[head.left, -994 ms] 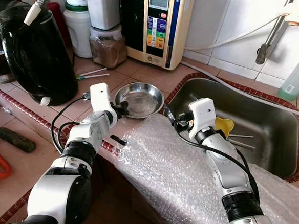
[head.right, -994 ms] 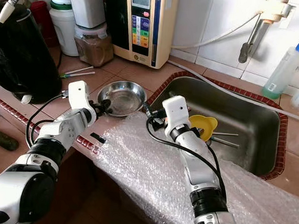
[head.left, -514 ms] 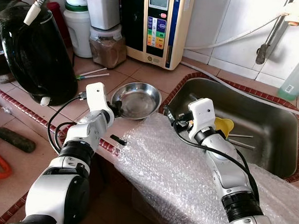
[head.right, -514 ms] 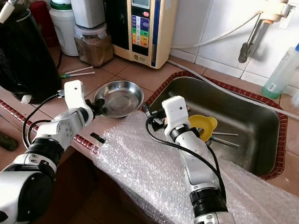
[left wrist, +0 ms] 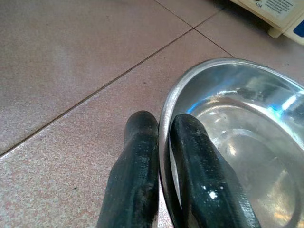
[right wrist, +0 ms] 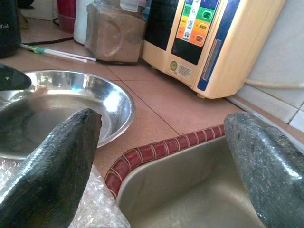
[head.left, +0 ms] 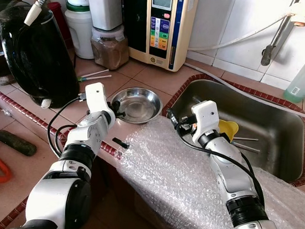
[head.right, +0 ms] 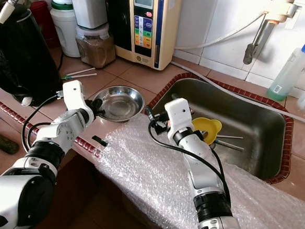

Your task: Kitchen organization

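over the last second the steel bowl (head.left: 138,104) has slid a little leftward across the tiled tabletop (head.left: 160,78), dragged by the left pincer (left wrist: 164,156), which pinches its near rim (one finger inside, one outside). the right pincer (right wrist: 161,156) hangs spread at the sink (head.left: 277,133) edge, bowl just beside it.

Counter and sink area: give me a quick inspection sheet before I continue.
Surface: tiled counter, bubble wrap draped over its front edge.
Job's things: steel bowl beside the sink.
Clutter: yellow funnel in the sink; black kettle; jar of brown powder; water purifier.
Grippers: left gripper pinches the bowl's rim; right gripper open at the sink's edge.
Cables: black wrist cables on both arms; white hose along the wall.
Surroundings: white tiled wall, green bottle.
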Robot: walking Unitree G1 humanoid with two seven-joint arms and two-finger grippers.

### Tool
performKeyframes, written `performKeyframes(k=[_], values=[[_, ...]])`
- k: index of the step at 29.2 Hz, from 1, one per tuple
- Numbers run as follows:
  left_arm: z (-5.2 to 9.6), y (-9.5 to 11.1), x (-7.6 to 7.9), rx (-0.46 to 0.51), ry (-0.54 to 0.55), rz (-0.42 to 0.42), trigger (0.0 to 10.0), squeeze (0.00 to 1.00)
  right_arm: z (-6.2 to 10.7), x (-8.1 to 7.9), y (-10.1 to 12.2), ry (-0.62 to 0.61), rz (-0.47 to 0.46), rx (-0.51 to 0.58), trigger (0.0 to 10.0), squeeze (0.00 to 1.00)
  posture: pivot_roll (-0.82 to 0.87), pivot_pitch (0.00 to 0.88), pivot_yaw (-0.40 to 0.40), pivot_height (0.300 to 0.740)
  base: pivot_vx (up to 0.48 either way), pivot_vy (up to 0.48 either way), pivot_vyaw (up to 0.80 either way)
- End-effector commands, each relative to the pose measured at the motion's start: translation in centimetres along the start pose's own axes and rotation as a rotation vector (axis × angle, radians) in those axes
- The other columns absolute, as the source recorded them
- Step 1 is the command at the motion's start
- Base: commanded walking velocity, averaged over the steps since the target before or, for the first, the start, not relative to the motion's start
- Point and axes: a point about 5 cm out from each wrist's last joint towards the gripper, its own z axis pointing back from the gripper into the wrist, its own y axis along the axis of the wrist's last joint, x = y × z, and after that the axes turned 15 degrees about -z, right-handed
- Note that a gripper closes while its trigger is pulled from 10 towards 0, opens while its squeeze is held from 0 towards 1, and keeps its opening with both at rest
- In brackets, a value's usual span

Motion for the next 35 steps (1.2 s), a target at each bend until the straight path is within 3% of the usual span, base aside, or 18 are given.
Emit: performKeyframes(k=[1, 8, 20, 21, 23, 24, 26, 27, 35], values=[[0.1, 0.1, -0.3, 0.035, 0.006, -0.014, 0.0, 0.00, -0.2, 0.1, 0.1, 0.002, 0.005, -0.009, 10.0, 0.85, -0.01, 0.000, 0.025, 0.740, 0.000, 0.000, 0.00], [0.3, 0.9, -0.6, 0.124, 0.027, -0.064, 0.0, 0.00, -0.3, 0.1, 0.0, 0.007, 0.005, -0.022, 10.0, 0.84, -0.01, 0.000, 0.024, 0.740, 0.000, 0.000, 0.00], [0.9, 2.5, 0.2, 0.315, -0.010, 0.033, 0.0, 0.00, -0.4, 0.2, -0.6, -0.010, -0.020, -0.044, 10.0, 0.83, -0.01, 0.000, 0.024, 0.740, 0.000, 0.000, 0.00], [1.2, 3.3, 0.4, 0.389, -0.024, 0.062, 0.0, 0.00, -0.6, 0.2, -0.4, -0.020, -0.041, -0.032, 10.0, 0.78, -0.01, 0.000, 0.023, 0.740, 0.000, 0.000, 0.00], [1.4, 3.7, 0.7, 0.428, -0.045, 0.068, 0.0, 0.00, -0.7, 0.3, -0.3, -0.025, -0.040, -0.030, 10.0, 0.75, 0.00, 0.000, 0.022, 0.740, 0.000, 0.000, 0.00], [1.5, 4.0, 1.1, 0.453, -0.075, 0.093, 0.0, 0.00, -0.9, 0.2, -0.1, -0.028, -0.042, -0.023, 10.0, 0.65, 0.00, 0.000, 0.020, 0.740, 0.000, 0.000, 0.00], [1.5, 4.1, 1.2, 0.464, -0.087, 0.103, 0.0, 0.00, -0.9, 0.2, 0.0, -0.029, -0.043, -0.020, 10.0, 0.65, 0.00, 0.000, 0.019, 0.740, 0.000, 0.000, 0.00], [1.7, 4.4, 1.5, 0.495, -0.105, 0.114, 0.0, 0.00, -1.1, 0.2, 0.1, -0.039, -0.042, -0.011, 10.0, 0.01, 0.00, 0.000, 0.019, 0.740, 0.000, 0.000, 0.00], [2.3, 5.0, 2.2, 0.574, -0.156, 0.144, 0.0, 0.00, -1.8, 1.3, 1.6, -0.137, -0.099, 0.071, 10.0, 0.00, 0.00, 0.000, 0.014, 0.740, 0.000, 0.000, 0.00]])
